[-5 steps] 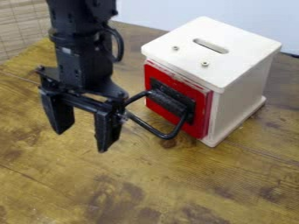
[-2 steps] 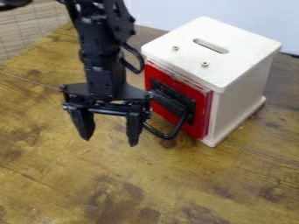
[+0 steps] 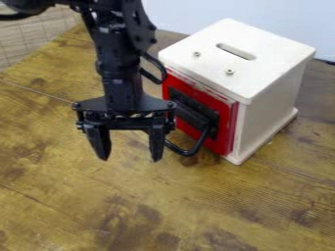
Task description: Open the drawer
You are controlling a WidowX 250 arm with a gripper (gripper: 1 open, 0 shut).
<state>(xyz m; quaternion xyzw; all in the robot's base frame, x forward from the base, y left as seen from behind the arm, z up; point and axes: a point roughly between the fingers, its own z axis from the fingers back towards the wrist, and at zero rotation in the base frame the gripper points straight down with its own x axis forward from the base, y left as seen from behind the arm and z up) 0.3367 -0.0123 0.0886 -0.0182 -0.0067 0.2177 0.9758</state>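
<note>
Above the wooden tabletop (image 3: 78, 201), the black gripper (image 3: 128, 149) is held with its fingers pointing down and spread apart, nothing gripped between them. Just beside it, the red drawer (image 3: 226, 114) is seated in the front of the white casing (image 3: 268, 98), its looped black handle (image 3: 191, 151) projecting toward the gripper. Whether handle and gripper are touching cannot be told. On the casing's top, a slot is seen behind two screws.

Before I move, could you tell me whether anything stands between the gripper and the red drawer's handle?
Nothing visible stands between the open gripper and the black looped handle; the handle sits right beside it.
</note>
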